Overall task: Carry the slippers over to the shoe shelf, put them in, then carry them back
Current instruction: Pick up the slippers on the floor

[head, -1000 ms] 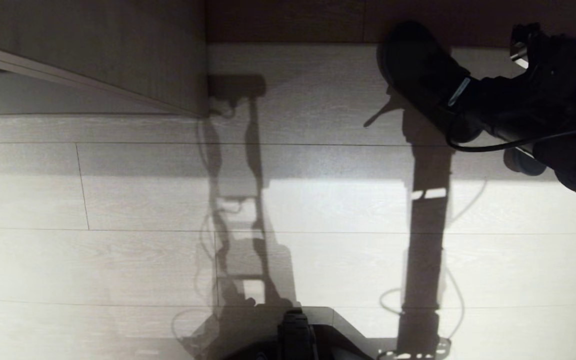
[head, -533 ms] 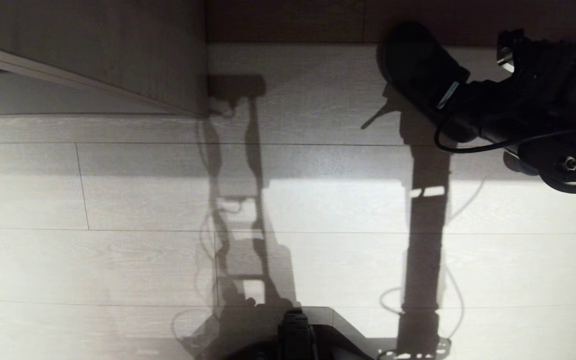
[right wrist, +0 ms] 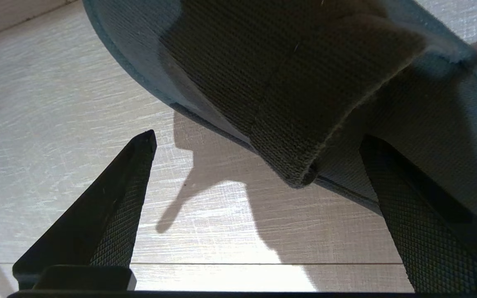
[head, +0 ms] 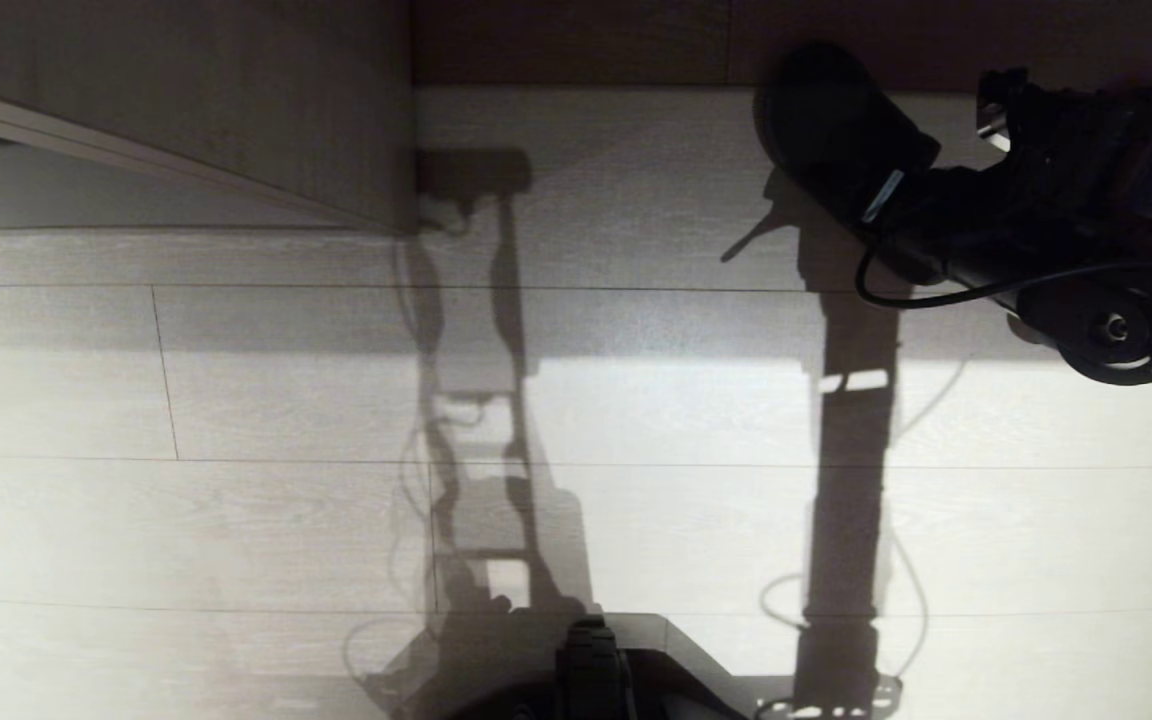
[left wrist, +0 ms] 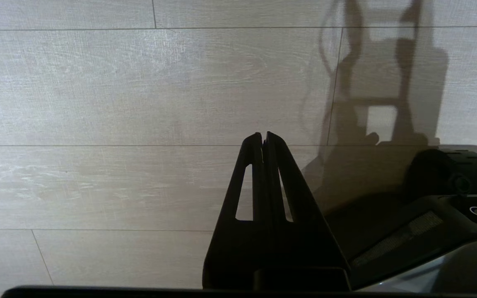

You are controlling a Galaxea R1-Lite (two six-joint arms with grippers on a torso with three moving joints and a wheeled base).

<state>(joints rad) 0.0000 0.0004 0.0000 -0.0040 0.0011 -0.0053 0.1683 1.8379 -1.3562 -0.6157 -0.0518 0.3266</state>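
Note:
One black slipper (head: 826,120) lies on the pale floor at the far right, its toe against a dark brown strip (head: 576,40). That strip and the pale wood-grain panel (head: 236,100) at the far left look like the shoe shelf. My right gripper (head: 886,200) is open at the slipper's heel end. In the right wrist view the slipper (right wrist: 288,74) fills the far side. One finger (right wrist: 420,223) lies over its insole behind the upper's edge, and the other finger (right wrist: 110,207) is over bare floor. My left gripper (left wrist: 263,134) is shut and empty above the floor.
Pale plank floor (head: 236,400) spreads in front of me, crossed by the shadows of my arms. My own dark base (head: 596,670) shows at the near edge. The right arm's black cable (head: 936,295) loops below its wrist.
My right arm has slid left toward the slipper, its fingers staying open. The slipper and the camera have not moved.

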